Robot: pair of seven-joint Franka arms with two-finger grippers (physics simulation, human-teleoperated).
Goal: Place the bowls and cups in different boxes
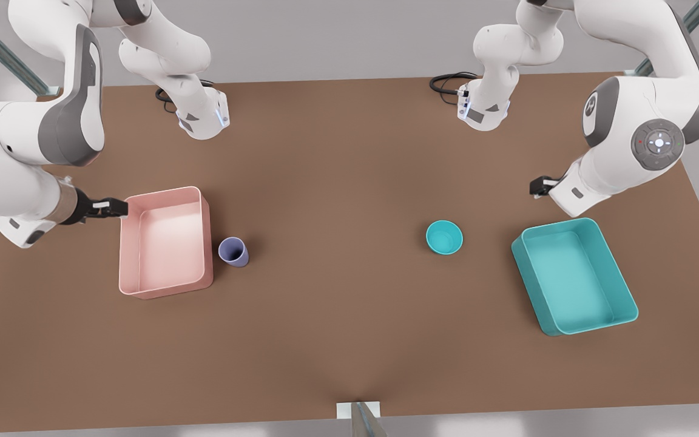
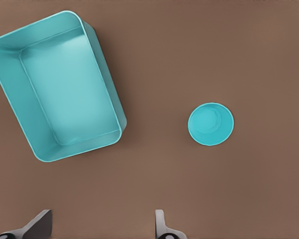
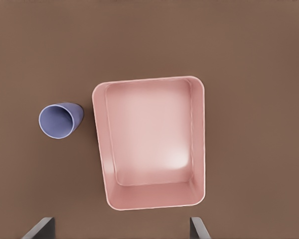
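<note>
The teal bowl stands upright on the table, in the front view left of the teal box, which has nothing in it. The lavender cup stands upright just beside the pale pink box, which holds nothing either. My left gripper hangs open above the table near the teal box, at the front view's right. My right gripper hangs open by the pink box's rim, at the front view's left.
The brown table is bare between the cup and the bowl and along its near edge. Both arm bases with black cables stand at the far edge. A small bracket sits at the near edge.
</note>
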